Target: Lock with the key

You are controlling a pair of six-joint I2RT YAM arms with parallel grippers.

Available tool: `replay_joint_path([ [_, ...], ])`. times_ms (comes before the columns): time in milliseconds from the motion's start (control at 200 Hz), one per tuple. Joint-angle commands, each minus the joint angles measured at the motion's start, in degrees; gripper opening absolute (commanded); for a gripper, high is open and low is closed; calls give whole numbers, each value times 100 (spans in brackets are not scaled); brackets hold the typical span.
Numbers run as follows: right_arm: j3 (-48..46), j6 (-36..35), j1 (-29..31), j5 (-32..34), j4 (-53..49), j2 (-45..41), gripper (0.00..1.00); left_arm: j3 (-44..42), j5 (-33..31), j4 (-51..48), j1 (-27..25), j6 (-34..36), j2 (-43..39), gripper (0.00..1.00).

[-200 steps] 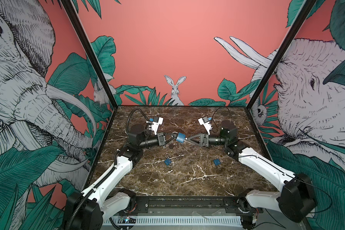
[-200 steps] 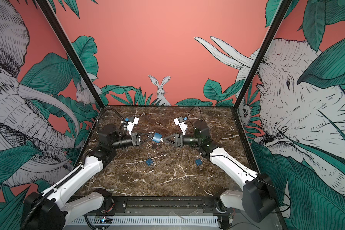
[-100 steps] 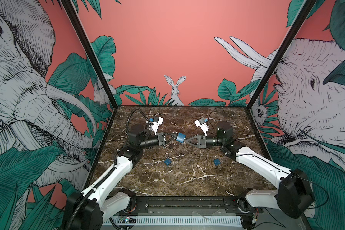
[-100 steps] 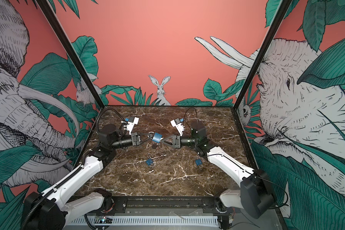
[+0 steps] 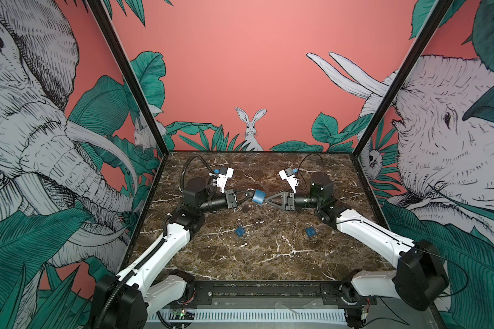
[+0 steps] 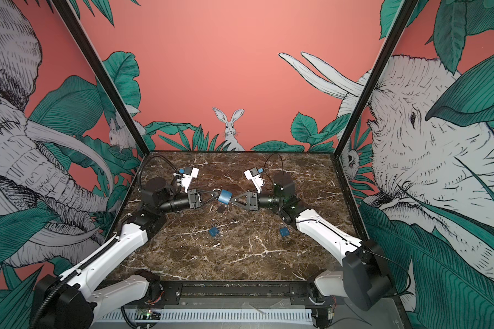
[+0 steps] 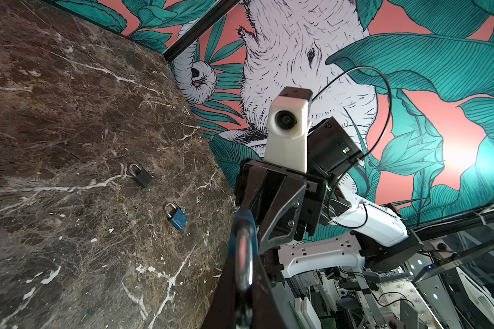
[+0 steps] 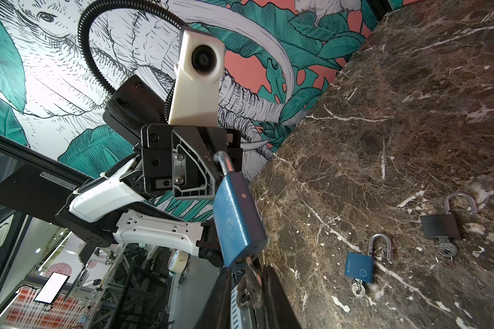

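A blue padlock (image 5: 258,196) (image 6: 225,196) hangs in the air above the middle of the marble table, between my two grippers. My left gripper (image 5: 248,194) (image 7: 243,284) is shut on its silver shackle (image 7: 244,256). The key (image 8: 250,284) sticks out of the lock body's (image 8: 237,222) far end with a ring on it. My right gripper (image 5: 266,200) (image 8: 250,293) comes from the opposite side, and its two fingers are closed in on the key's head. In both top views the right fingers taper to a point at the lock's end.
Three other padlocks lie on the table (image 5: 268,256) below: a black one (image 5: 245,209) (image 8: 441,228) under the held lock, and two blue ones (image 5: 241,231) (image 5: 310,232). In the right wrist view the black one and a blue one (image 8: 359,266) have raised shackles and keys inserted.
My right gripper has moved left up to the padlock's end and narrowed its jaws around the key. The left gripper and the lock have stayed in place.
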Motion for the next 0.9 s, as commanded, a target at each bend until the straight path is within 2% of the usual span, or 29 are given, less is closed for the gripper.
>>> replay_joint_path([
  [0, 187, 30, 31, -94, 387, 30, 14, 83, 31, 304, 37, -42, -164, 0],
  [145, 170, 18, 27, -63, 362, 28, 0, 64, -61, 350, 37, -71, -176, 0],
  [410, -28, 114, 31, -10, 491, -12, 0, 28, -517, 566, 46, -259, -208, 0],
  [560, -176, 141, -4, -51, 526, -86, 0, -33, -720, 892, 252, -575, -236, 0],
  [685, -312, 177, -113, -80, 556, -206, 0, -117, -601, 1397, 558, -987, -222, 0],
  [895, -437, 204, -239, -128, 536, -326, 0, -54, -443, 1439, 771, -1060, -221, 0],
])
